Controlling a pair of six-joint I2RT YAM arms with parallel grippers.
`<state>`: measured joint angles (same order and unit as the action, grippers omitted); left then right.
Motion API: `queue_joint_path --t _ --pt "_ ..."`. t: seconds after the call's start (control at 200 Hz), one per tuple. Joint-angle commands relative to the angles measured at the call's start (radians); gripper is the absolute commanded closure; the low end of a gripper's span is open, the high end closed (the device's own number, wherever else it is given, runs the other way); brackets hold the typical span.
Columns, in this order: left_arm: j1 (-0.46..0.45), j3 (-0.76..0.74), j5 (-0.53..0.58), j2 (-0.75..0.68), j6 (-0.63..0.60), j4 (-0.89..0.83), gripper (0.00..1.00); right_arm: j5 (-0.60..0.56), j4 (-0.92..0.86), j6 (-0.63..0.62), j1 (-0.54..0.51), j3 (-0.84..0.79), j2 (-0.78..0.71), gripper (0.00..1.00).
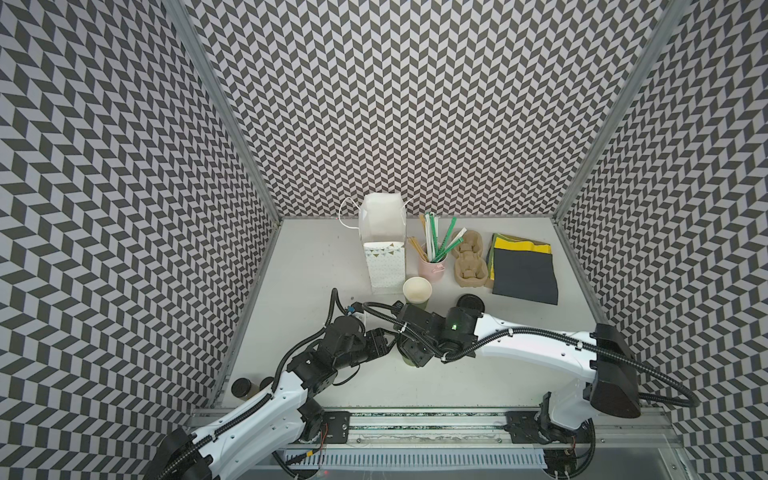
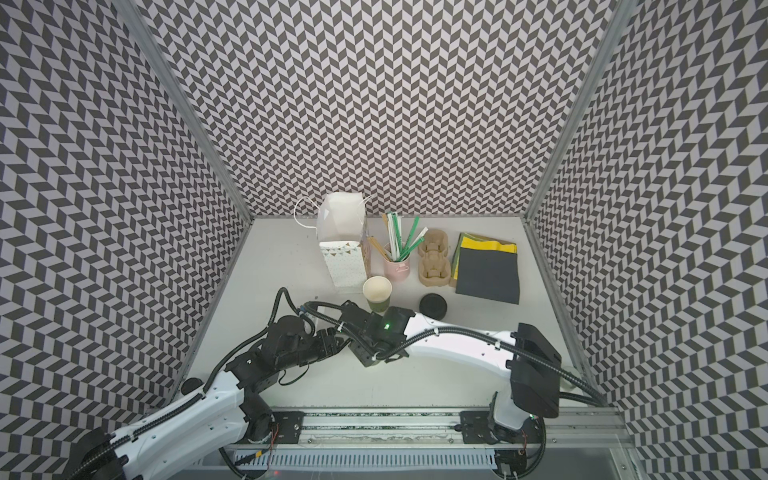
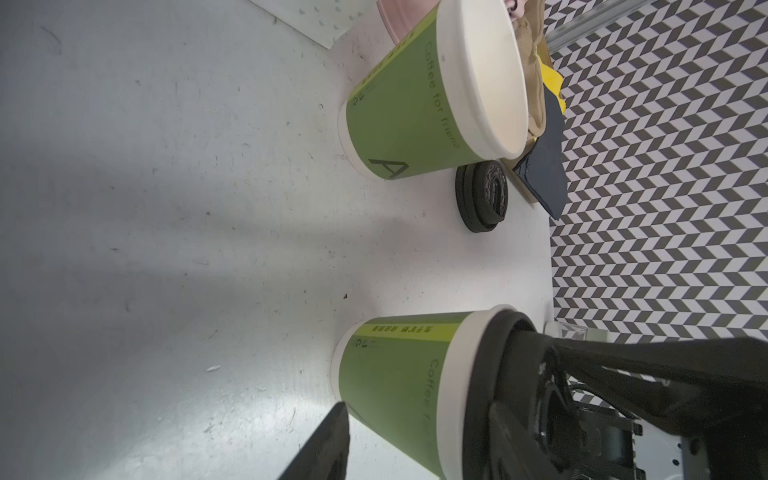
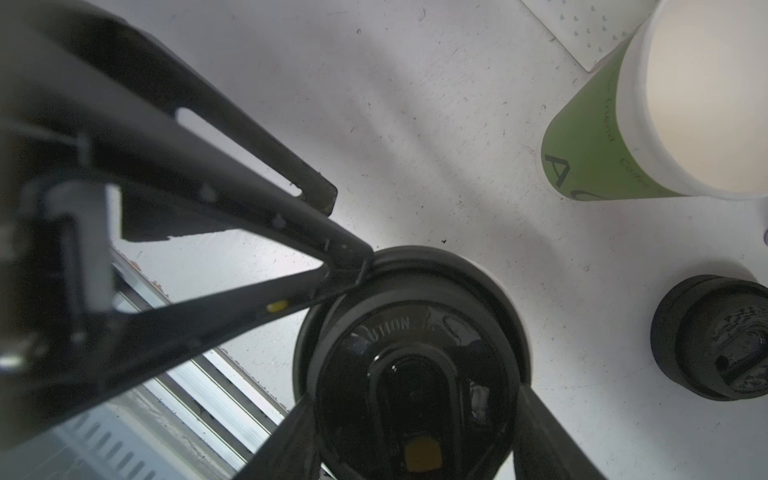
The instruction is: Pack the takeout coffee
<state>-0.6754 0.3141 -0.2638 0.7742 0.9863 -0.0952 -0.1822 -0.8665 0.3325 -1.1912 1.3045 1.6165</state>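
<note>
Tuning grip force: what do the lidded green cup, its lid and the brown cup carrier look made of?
Lidded green cup: matte printed paper, rolled cream rim.
Black lid: moulded plastic, semi-gloss, embossed lettering catching light.
Cup carrier: likely moulded pulp, dull tan with soft rounded contours.

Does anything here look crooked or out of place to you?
Yes: the black lid sits slightly askew on the near green cup; the cup's white rim peeks out on one side only, so it seems not fully seated. The right gripper straddles it. Nothing looks spilled or damaged.
</note>
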Motion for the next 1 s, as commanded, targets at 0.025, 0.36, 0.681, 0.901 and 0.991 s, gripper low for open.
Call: queue_joint_path --t 0.025,0.36,0.681,0.901,0.991 --pt "0.005 -0.052 -0.007 -0.016 0.017 -0.003 0.48 0.110 -0.088 0.014 -0.019 -0.055 0.068 0.54" --pt "0.005 -0.045 0.005 -0.041 0.008 -0.016 0.41 -0.004 -0.135 0.036 -0.021 0.028 0.069 0.55" --pt "0.005 -0.034 0.007 -0.060 -0.001 -0.027 0.36 -0.032 -0.125 0.046 -0.021 0.048 0.036 0.55" --pt "0.005 -0.025 0.009 -0.065 -0.004 -0.037 0.32 -0.060 -0.121 0.048 -0.021 0.050 0.037 0.56" --pt "0.005 -0.024 0.010 -0.077 -0.005 -0.044 0.31 -0.068 -0.111 0.047 -0.019 0.055 0.029 0.57"
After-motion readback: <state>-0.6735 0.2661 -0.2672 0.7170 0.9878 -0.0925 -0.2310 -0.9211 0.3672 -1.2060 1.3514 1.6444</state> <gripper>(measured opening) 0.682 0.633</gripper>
